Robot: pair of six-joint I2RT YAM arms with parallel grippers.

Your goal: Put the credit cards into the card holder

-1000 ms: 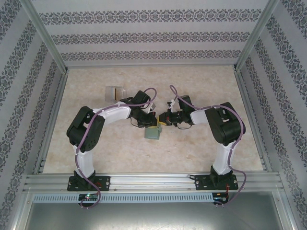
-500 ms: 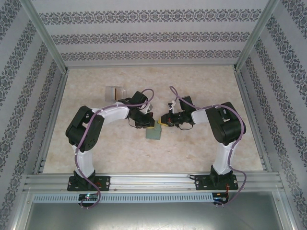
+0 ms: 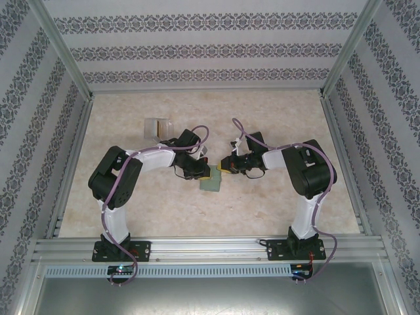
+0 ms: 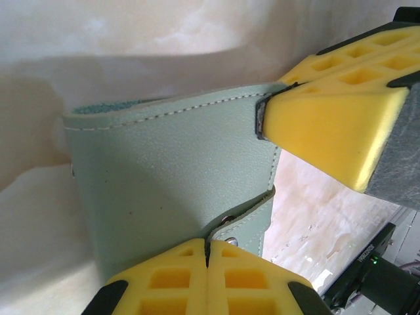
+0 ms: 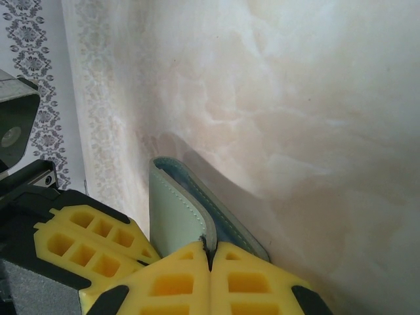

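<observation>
My left gripper is clenched on the strap tab of the card holder, pads pressed tight with the leather pinched between them. My right gripper is clamped on the holder's edge at a corner, its pads meeting on the green cover. The holder sits lifted between my 2 grippers, about the middle of the table, just left of centre and nearer to me than the clear stand at the far left. I cannot make out the credit cards; they may be in that stand, but it is too small to tell.

I see 4 risks from here.

1. If I pull my 2 arms apart too hard, the thin tab could slip out of my left pads, or its stitching could be strained.
2. My right grip is only on a narrow strip of cover, so a twist could let it slide off and drop the holder.
3. With both grippers busy, I have no free 1 to fetch a card. Letting go on either side may let the holder fold shut or flop.
4. My pads are very close together, so a careless turn could knock them against each other.
</observation>
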